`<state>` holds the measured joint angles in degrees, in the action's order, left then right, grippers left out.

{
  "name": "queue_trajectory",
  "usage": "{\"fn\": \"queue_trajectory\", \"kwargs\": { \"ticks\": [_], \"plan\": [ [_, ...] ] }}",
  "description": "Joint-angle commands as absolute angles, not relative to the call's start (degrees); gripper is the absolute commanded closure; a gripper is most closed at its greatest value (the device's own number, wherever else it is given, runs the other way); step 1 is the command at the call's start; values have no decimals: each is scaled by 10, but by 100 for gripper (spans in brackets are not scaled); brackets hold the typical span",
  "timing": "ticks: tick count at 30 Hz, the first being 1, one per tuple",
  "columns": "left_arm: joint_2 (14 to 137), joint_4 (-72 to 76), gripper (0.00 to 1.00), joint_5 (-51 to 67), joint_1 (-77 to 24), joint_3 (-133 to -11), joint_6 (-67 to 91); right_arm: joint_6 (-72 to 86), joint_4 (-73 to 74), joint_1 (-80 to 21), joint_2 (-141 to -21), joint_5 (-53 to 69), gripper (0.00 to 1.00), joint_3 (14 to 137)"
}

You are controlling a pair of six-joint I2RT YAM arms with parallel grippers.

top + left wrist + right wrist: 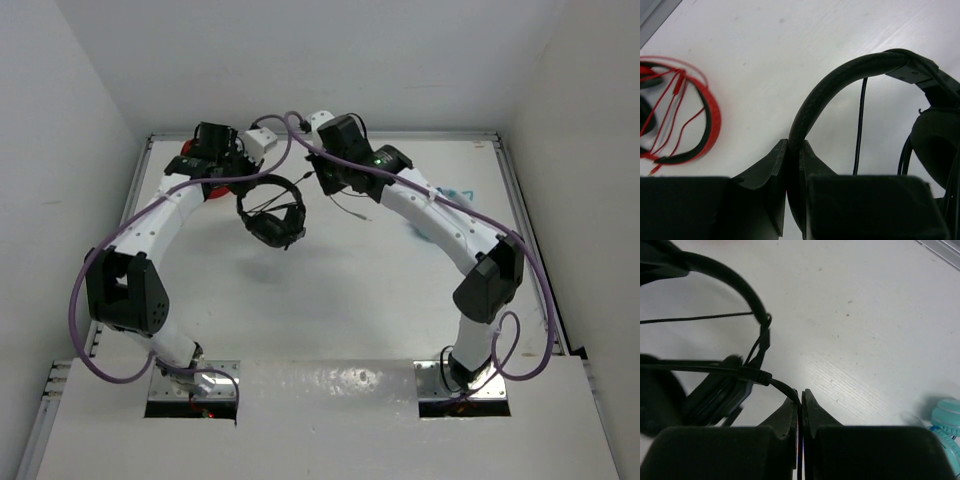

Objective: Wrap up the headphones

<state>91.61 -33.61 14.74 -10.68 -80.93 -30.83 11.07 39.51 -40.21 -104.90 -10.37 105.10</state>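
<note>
Right now the headphones [272, 212] hang betw. the two arms at the far-left-centre of the table [350, 300]. They look lifted off it, w/ a faint shadow on the surface nearer the bases. The headband [840, 80] arches up and over to the ear cup [935, 145], and both cups sit on the side towards the bases.

The cable [781, 386] leaves the cup area and runs to the R side. In the top view a loose thin length of it hangs in the air below the R gripper, on the side towards the bases.

L gripper [793, 145]: fingers pressed together on the headband, pinching it partway along the arc, so it acts as the anchor. R gripper [800, 392]: fingers pressed together on the cable, pinching it just past the small joint where the strands meet; the strand passes betw. the pads.

Key relation: the headphones lie to the left of the R gripper, near it, w/ only a short run of cable betw. them. The band's arc runs roughly from far to near. My read is that wrapping needs the R arm to carry the cable round the band or cups, crossways to that arc, while the L holds steady. The R arm is the nearer one to the free cable.

Further out, red headphones [710, 110] lie on the table beside the L gripper, apart from it. Light blue headphones [947, 415] sit well apart on the R.
</note>
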Motion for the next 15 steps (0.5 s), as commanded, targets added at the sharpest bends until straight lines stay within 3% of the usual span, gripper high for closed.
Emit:
{"fn": "queue_trajectory", "kwargs": {
  "ticks": [1, 8, 13, 15],
  "plan": [
    [882, -416, 100, 246, -105, -870, -285, 76, 353, -357, -1033, -137, 100, 1028],
    [874, -495, 100, 410, -105, -954, -173, 97, 129, -325, -957, -2, 100, 830],
    [862, -448, 100, 472, -104, -971, -49, 122, 4, -326, -909, 79, 75, 717],
    [857, -427, 100, 466, -104, -971, -19, 119, -33, -326, -894, 118, 71, 686]
  ]
}}
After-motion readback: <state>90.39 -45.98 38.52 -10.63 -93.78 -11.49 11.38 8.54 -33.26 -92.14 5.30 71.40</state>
